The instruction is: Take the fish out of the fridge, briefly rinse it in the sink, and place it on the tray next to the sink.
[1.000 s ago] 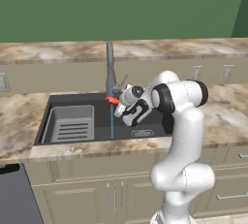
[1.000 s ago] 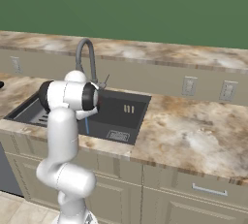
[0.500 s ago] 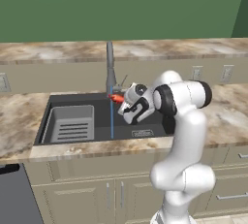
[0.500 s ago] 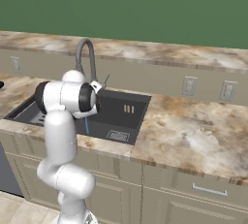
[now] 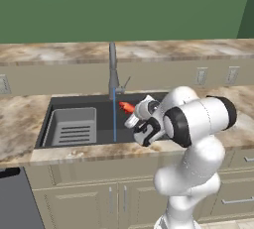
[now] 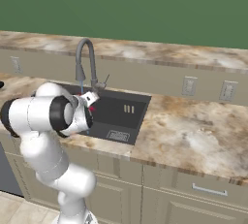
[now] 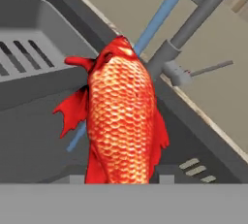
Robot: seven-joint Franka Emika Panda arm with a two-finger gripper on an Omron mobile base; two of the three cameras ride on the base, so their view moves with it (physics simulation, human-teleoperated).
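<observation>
While clamped in the pincer (image 5: pixel 133 114), red-orange fish (image 7: pixel 122 121) held above the sink (image 5: pixel 99 119), just in front of the faucet (image 5: pixel 113 72). Pincer clenched on the fish's rear end, with the body pointing away from the hand toward the faucet; fingertips themselves just showing on either side of the fish in the hand view. Seen from the left base view as a small red shape (image 5: pixel 127 107) poking out past the white hand, just right of the faucet's thin blue water stream (image 5: pixel 114 116). Stream falling straight from the faucet spout into the dark basin; in the hand view passing behind the fish, whether touching it or not cannot be told. From the right base view, just a red speck of the fish (image 6: pixel 92 108) beside the hand, below the arched faucet (image 6: pixel 83 63).

Left of the faucet inside the basin, grey ribbed rack (image 5: pixel 73 126) with slotted floor, well apart from the fish. Right of the faucet base, thin lever handle (image 7: pixel 210 67) sticking out sideways. Either side of the faucet, marbled beige worktop (image 6: pixel 193 131) wrapping the basin. Behind the faucet, beige backsplash with outlet plates (image 5: pixel 201 76), then a higher ledge of the same stone and a green wall.
</observation>
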